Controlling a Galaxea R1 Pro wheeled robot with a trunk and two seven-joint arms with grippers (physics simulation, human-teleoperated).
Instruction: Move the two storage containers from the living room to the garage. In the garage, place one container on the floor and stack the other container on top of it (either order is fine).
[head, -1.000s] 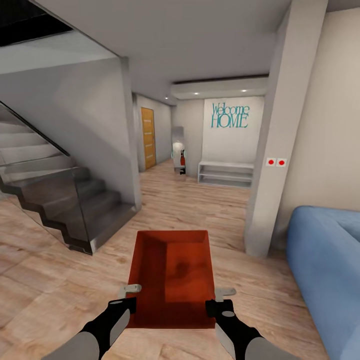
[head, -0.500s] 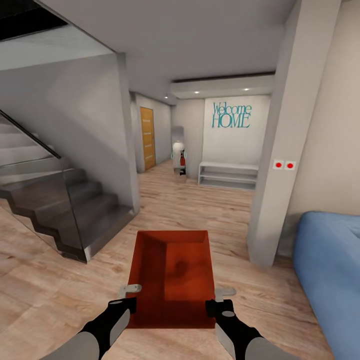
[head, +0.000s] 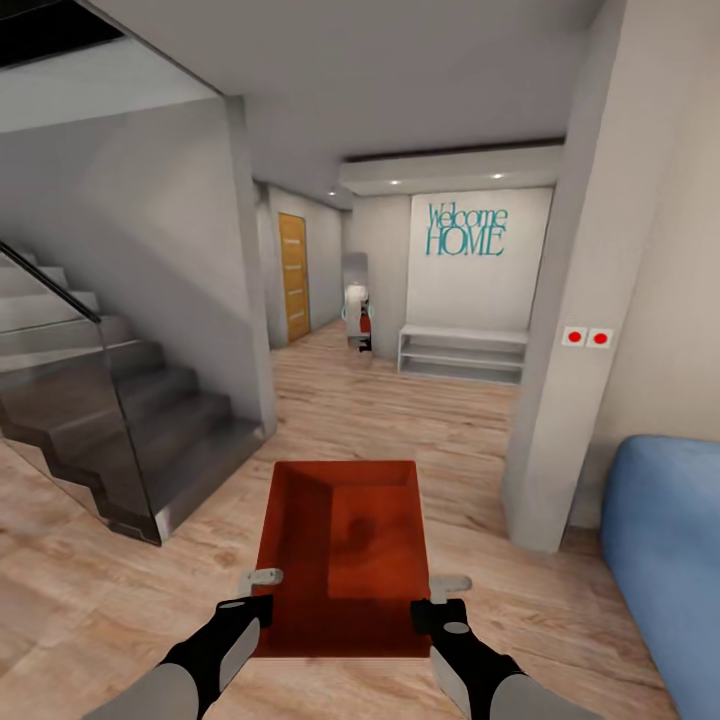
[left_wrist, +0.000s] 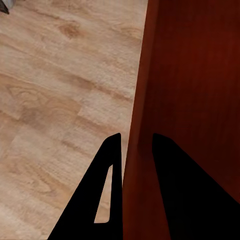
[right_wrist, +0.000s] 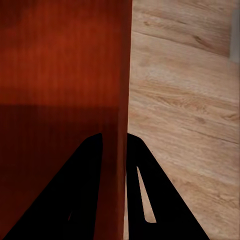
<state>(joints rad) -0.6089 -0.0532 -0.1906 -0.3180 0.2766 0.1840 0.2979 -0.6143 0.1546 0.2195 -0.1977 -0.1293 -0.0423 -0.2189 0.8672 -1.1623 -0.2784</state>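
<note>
Storage container (head: 345, 545) is riding level between us, both jaws pinching its side walls, steadying it toward the hallway.

A red-orange storage container (head: 342, 555) sits at lower centre over light wood-grain floor planks (head: 420, 420). Dark grey stairs (head: 120, 420) fill the left, a blue sofa (head: 665, 540) the lower right, teal lettering (head: 466, 231) marks the white wall, and an orange-brown door (head: 294, 275) stands left of centre.

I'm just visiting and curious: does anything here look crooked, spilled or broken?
Nothing stands out. The red box sits level and empty, its side walls pinched by the left gripper and right gripper, above a wood floor.
</note>
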